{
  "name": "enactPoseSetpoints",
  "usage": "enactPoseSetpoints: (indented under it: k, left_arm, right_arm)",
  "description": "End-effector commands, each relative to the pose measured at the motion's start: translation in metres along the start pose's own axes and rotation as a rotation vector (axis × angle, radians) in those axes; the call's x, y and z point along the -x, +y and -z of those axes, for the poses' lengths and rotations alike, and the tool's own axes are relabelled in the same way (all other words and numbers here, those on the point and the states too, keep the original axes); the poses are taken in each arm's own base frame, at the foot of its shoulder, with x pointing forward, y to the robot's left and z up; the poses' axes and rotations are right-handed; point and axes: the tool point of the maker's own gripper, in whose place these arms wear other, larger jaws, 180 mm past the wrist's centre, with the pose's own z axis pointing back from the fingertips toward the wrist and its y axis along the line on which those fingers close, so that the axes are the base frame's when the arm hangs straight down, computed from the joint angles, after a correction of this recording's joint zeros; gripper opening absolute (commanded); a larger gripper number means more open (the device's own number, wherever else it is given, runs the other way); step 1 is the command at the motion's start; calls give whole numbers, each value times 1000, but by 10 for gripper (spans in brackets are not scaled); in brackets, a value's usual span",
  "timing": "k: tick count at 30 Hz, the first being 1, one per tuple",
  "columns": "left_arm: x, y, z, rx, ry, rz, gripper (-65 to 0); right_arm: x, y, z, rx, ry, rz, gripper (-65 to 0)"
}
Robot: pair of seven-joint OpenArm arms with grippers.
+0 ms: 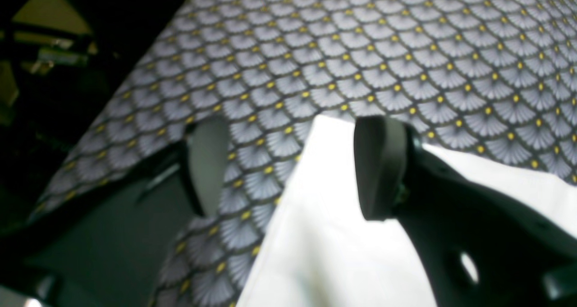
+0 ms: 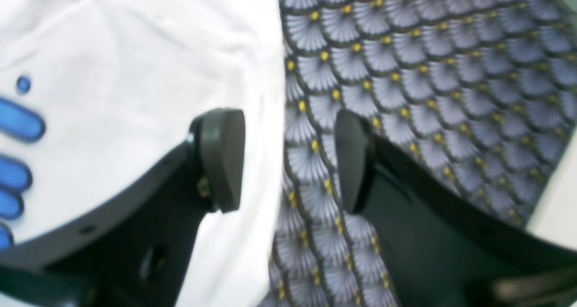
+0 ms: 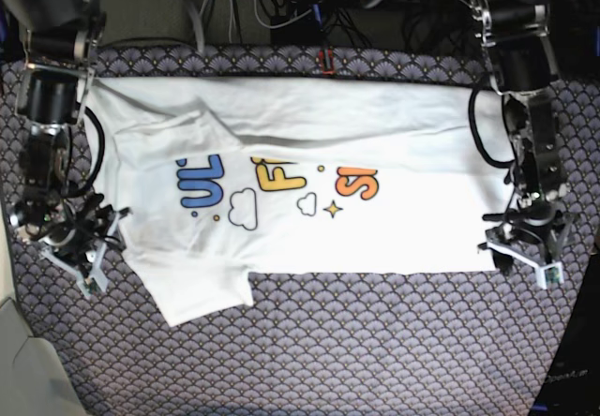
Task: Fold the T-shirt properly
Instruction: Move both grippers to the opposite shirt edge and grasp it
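- The left gripper (image 1: 293, 167) is low over the table, and its two black pads stand wide apart with nothing held between them.
- One pad is over the patterned cloth (image 1: 360, 41), and the other is over a white corner of the T-shirt (image 1: 329, 217).
- The right gripper (image 2: 288, 158) is wide apart too, and it holds nothing.
- One of its pads is over the white shirt, and the other is over the cloth. The shirt's edge runs down between them.
- Bits of blue print show on the shirt at the left side of the right wrist view.
- From above, the T-shirt (image 3: 309, 191) lies spread out in the middle of the table with its picture side up.
- You can see blue, yellow and orange letters, a cloud and a little star. Parts of the words seem hidden by a fold.
- It is not flat all over. One sleeve is bent over near the blue letters, and another sticks out at the bottom.
- The right gripper (image 3: 80, 243) sits at one end of the shirt, and the left gripper (image 3: 527, 247) sits at the other end.
- I think the robot is getting ready to grab both ends.
- Next, each gripper likely needs to go down and pinch the shirt's edge, not the cloth under it.
- Then both should lift together, so the fold comes out straight.
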Motion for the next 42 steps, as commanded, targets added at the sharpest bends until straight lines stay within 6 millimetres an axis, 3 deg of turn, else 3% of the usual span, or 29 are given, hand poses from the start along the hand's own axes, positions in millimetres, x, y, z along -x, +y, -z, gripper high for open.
enactPoseSetpoints:
  k: [1,7,15,26,32,34,39,42]
  left_arm:
    - [-27,2,5,-12,-64,17,-224]
    - [-32,-3,24,-14,-32,16,-224]
    - [-30,-2,25,-17,-25,16,-224]
    - [-25,-2,26,-17,-13,13,-224]
    - [-25,-2,26,-17,-13,13,-224]
    - [-24,-1,27,-19,-14,13,-224]
    - [-12,-2,43,-21,-31,-6,-224]
    - [5,-3,52,-23,-2,-19,-224]
  right_arm:
    - [-25,-15,-3,18,-64,5,-320]
    - [-38,-14,16,-33,-84,37,-320]
    - [-38,-13,27,-66,-144,102,-320]
    - [-16,1,40,-108,-171,182,-320]
    - [-13,3,41,-113,-182,194,-332]
    - [-12,4,41,-113,-181,194,-379]
    - [-13,7,42,-118,-184,197,-612]
    - [-13,7,42,-118,-183,198,-650]
